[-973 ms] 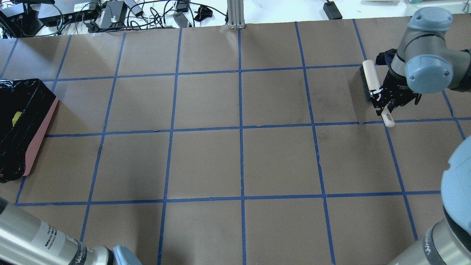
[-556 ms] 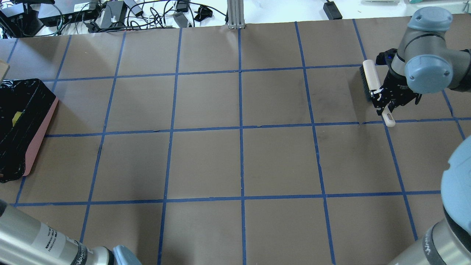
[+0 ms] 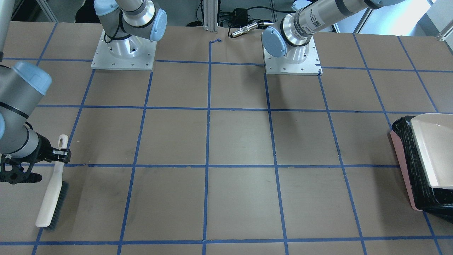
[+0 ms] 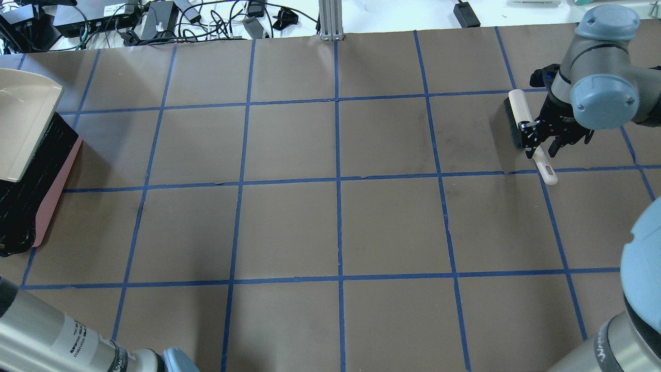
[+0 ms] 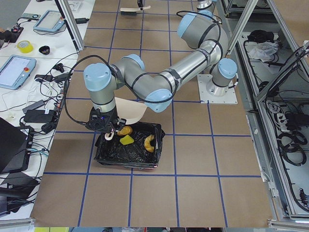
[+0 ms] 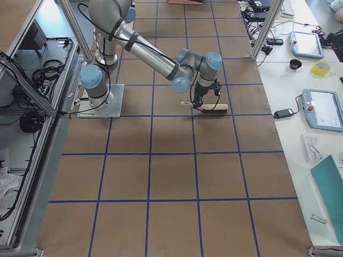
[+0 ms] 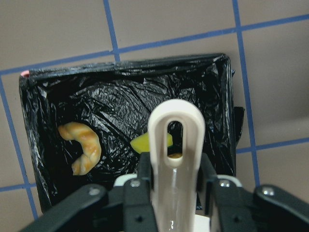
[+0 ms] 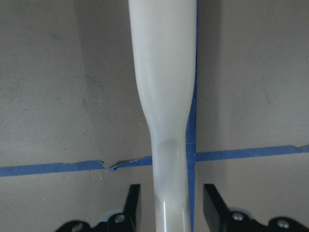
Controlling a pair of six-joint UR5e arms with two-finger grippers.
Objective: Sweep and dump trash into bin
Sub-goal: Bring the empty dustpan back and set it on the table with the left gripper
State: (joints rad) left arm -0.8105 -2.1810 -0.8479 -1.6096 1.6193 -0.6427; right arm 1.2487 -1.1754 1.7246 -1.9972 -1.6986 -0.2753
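Left end effector (image 7: pixel 174 193) grips the dustpan (image 4: pixel 23 129) over the bin (image 7: pixel 120 72) at the desk's left edge to tip out trash (image 7: pixel 83 150), which lies inside, while right end effector (image 8: pixel 169 193), seemingly parted, straddles the resting brush (image 3: pixel 52 191).

Two fixed cameras look down on the surface (image 4: pixel 289 227) from opposite sides, two along it from its ends. Wrist cameras sit close (left above the bin (image 7: pixel 111 96), right above the brush (image 8: pixel 164 87)).

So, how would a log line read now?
left gripper holds dustpan over bin | trash in bin | right gripper open around brush on table
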